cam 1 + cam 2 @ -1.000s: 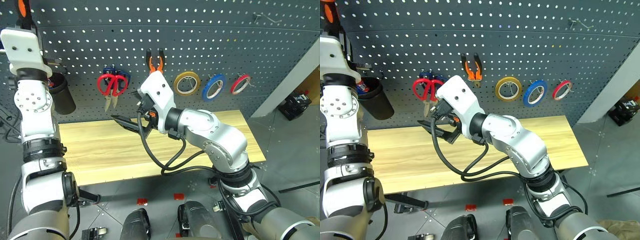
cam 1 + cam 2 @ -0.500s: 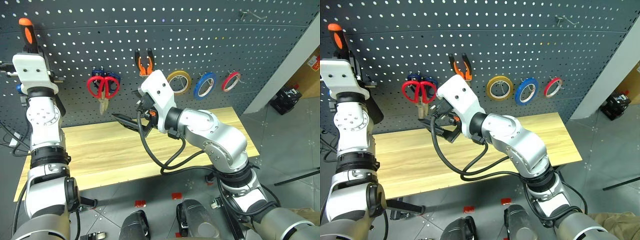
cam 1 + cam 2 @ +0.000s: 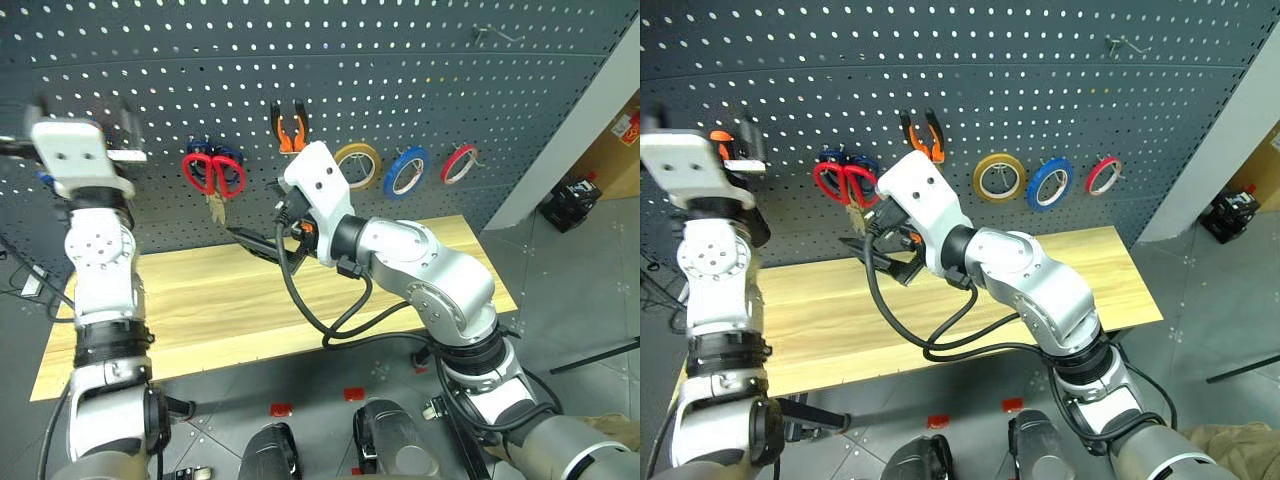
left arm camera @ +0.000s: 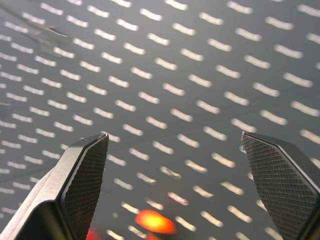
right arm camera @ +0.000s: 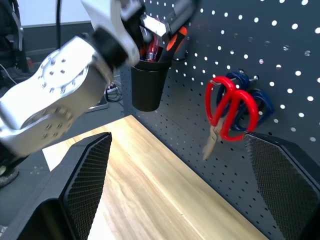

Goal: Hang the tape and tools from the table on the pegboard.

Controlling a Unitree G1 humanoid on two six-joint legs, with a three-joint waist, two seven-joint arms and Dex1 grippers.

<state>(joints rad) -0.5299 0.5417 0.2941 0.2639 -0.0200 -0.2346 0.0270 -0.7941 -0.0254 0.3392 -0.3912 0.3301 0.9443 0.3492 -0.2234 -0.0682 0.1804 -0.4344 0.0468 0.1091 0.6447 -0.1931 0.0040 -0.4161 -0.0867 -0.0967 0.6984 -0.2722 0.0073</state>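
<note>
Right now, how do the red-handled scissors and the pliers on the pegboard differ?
The red-handled scissors hang handles up and blades down; the pliers hang orange handles up, higher on the pegboard. The scissors overlap dark blue-handled scissors; the pliers hang alone. Both are off the table.

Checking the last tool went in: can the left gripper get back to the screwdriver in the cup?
Probably yes. The left gripper is open and empty, just above the black cup on the pegboard, where the screwdriver handle sticks up; nothing stands between them.
</note>
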